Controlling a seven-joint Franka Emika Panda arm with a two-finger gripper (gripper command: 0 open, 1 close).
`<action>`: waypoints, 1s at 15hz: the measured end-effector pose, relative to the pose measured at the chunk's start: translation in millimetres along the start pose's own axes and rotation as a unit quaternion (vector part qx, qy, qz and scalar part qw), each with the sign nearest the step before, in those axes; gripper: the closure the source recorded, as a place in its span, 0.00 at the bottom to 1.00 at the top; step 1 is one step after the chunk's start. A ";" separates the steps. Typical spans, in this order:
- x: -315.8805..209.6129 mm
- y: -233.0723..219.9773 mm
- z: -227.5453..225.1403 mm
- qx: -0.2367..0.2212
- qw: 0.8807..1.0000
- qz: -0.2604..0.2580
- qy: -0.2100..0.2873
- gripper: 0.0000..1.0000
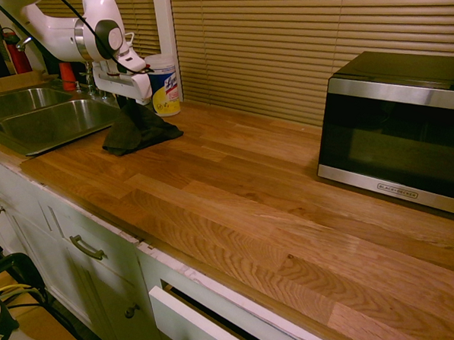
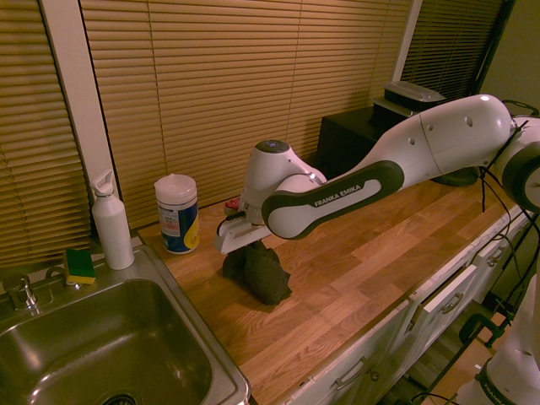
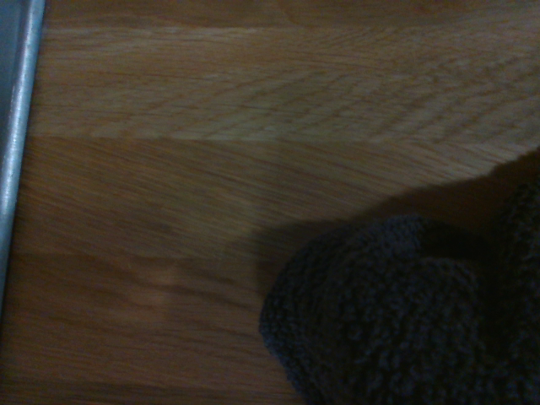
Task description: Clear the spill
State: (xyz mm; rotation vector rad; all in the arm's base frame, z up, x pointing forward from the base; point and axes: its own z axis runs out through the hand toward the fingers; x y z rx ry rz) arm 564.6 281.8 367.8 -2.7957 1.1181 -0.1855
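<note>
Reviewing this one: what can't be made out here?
- Fingertips of the gripper: hidden in the dark cloth in both exterior views.
- Counter under the cloth: covered in every view, so any spill there can't be judged.
- Small red item: partly behind the arm, second exterior view.

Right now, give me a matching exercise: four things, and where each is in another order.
1. Dark cloth
2. White spray bottle
3. Green and yellow sponge
4. Microwave

A. Behind the sink basin, near the faucet
B. Under the end effector, on the counter
C. Beside the wipes canister, at the sink's corner
D. Far from the sink

Pairs: 1-B, 2-C, 3-A, 4-D
</note>
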 end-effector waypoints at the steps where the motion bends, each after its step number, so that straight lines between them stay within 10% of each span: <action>1: 0.5 -0.9 0.2 -0.002 1.000 0.000 -0.001 0.00; 15: -12.1 -6.5 -66.8 0.013 1.000 0.000 0.027 0.00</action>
